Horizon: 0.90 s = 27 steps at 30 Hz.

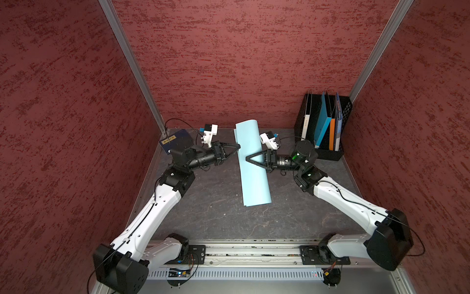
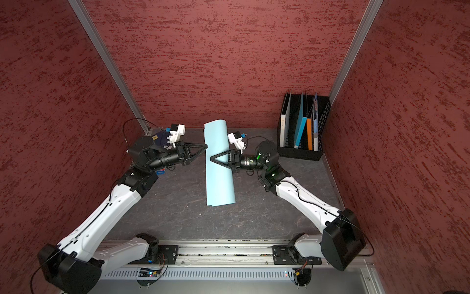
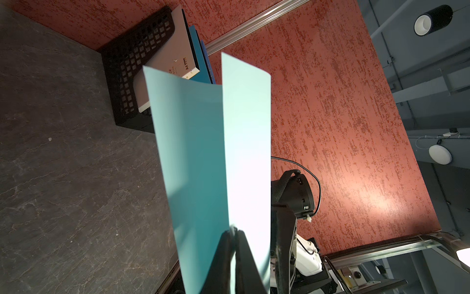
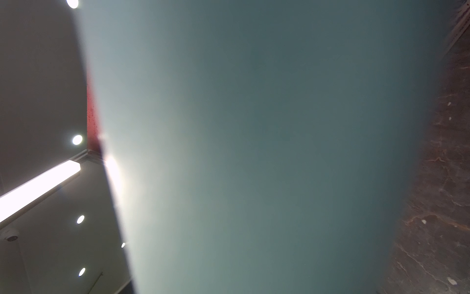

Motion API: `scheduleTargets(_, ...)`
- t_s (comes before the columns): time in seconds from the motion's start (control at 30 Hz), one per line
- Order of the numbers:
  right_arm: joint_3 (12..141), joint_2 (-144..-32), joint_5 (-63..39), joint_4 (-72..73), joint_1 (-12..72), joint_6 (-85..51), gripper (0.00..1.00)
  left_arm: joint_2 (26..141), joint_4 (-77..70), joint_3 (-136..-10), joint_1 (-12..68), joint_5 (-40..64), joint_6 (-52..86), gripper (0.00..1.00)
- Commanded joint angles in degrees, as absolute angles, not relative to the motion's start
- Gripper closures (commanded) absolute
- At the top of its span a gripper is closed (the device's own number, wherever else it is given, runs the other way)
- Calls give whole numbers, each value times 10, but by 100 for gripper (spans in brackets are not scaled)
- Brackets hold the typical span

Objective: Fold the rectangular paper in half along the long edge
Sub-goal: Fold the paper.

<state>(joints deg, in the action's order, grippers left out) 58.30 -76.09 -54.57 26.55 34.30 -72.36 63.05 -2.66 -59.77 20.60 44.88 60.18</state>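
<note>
Nearest the lens, a silver aluminium mounting rail runs along the near edge of the dark grey, marble-veined tabletop and carries the bases of 2 white-and-black arms. In both top views the rectangular paper, a thin, pale sky-blue sheet, is held up lengthwise above the middle of the tabletop, from near the back wall toward the rail. It is doubled over into a long, narrow strip: 2 layers show at its near end, while its far end stands open in a rounded loop, not pressed flat. The left gripper meets the paper's left edge; its wrist view shows the black fingers pinched tight on the 2 layers of the sheet. The right gripper reaches in from the right, over the top layer. Its jaws stand partly open and do not grip the paper yet; blurred paper fills its wrist view. A black mesh file holder with upright books and a bright blue folder stands in the far right corner. A dark navy booklet with a yellow label lies in the far left corner.
</note>
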Motion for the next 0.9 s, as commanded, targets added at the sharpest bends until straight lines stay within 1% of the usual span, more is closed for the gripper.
scheduleTargets(0.0,579,-761,-535,297,347,-731,43,629,-46,-588,209,448,602,91)
scheduleTargets(0.37,571,-763,-516,316,347,-737,46,626,-40,-588,208,449,600,91)
scheduleTargets(0.7,575,-763,-527,298,348,-724,55,627,-40,-592,208,449,600,91)
scheduleTargets(0.87,576,-759,-533,296,348,-721,57,627,-39,-591,208,449,599,86)
